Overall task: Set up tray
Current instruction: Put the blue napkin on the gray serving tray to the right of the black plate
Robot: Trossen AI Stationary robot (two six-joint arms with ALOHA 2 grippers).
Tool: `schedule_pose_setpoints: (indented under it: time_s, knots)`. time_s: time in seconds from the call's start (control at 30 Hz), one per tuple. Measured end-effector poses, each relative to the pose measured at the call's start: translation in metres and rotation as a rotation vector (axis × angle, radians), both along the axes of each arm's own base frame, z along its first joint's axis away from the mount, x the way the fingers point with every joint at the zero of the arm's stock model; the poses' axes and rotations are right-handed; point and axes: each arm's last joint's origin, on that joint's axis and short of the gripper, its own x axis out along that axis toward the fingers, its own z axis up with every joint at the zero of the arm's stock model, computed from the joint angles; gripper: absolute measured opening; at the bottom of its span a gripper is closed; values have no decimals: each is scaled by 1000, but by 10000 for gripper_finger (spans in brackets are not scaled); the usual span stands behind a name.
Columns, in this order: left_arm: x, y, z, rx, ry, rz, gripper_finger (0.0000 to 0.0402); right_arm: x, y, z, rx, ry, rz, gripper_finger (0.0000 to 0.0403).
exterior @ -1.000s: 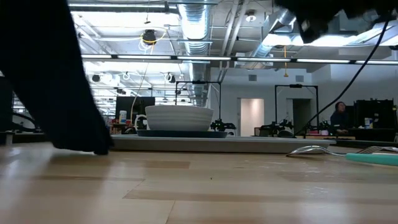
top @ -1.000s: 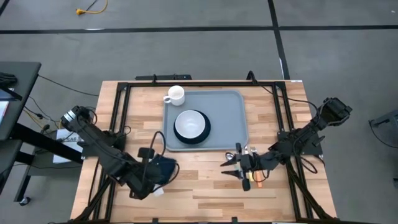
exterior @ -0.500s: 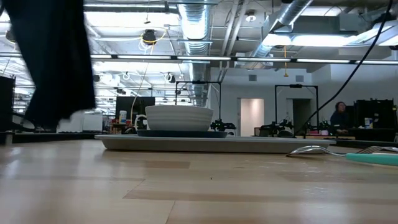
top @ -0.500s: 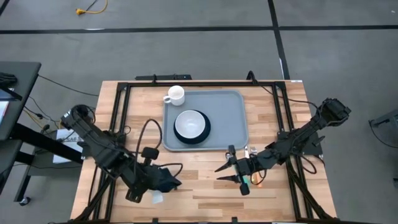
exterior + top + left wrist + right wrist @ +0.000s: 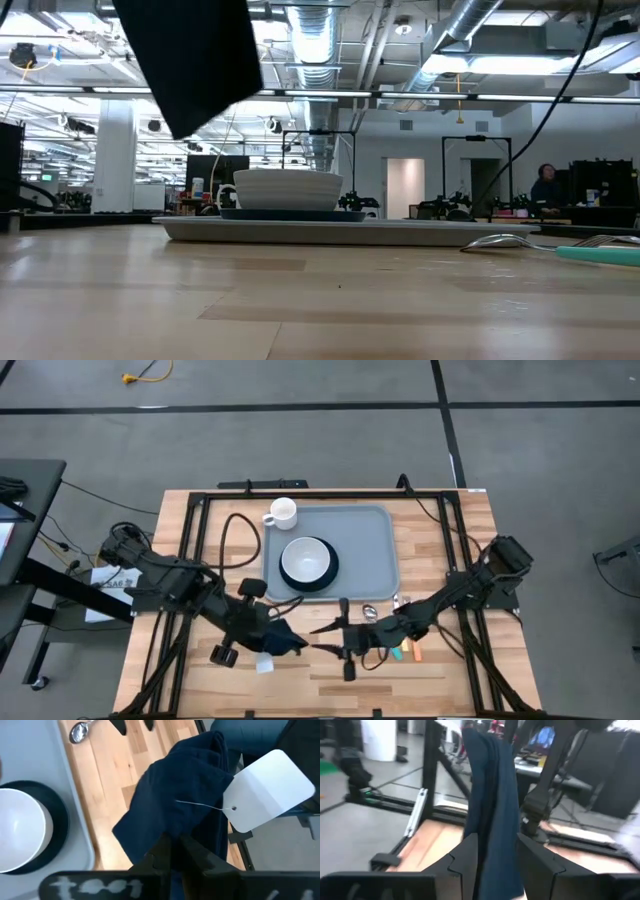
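1. Tabletop [image 5: 330, 680]: light wood, with a dark frame along its edges.
2. Tray [image 5: 375, 550]: grey-blue, lying flat at far centre of the tabletop; neither gripper touches it.
3. Plate [image 5: 307, 582] with a white bowl [image 5: 306, 559]: on the left part of the tray; a white mug [image 5: 282, 513] stands at the tray's far-left corner.
4. Napkin [image 5: 185, 805]: dark navy, with a white tag [image 5: 267, 787], hanging lifted clear of the tabletop, near of the tray.
5. Left gripper [image 5: 253, 632]: clamped on the napkin, near-left of the tray.
6. Right gripper [image 5: 325, 636]: fingers spread apart, just short of the hanging napkin, to its right, not closed on it.
7. Spoon [image 5: 368, 612]: on the tabletop just near of the tray.
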Motion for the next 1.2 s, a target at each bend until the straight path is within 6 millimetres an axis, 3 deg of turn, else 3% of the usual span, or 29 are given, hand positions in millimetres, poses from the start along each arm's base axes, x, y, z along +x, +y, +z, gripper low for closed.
schedule_pose_setpoints:
  time_s: [0.2, 0.4, 0.57, 0.8, 1.2]
  knots:
    - [3, 10, -1, 0, 34, 9, 2, 20, 9, 7, -40, -18, -78, 172]
    - [2, 12, -2, 18, 47, 1, 2, 31, 16, 15, -23, -32, -78, 249]
    - [2, 13, -3, 24, 51, 0, 2, 37, 16, 22, -6, -8, -77, 285]
    - [2, 13, -3, 24, 51, 0, 2, 45, 6, 20, 12, -13, -91, 306]
    - [7, 22, -3, 31, 44, 22, 2, 56, -15, 19, 35, 0, -25, 307]
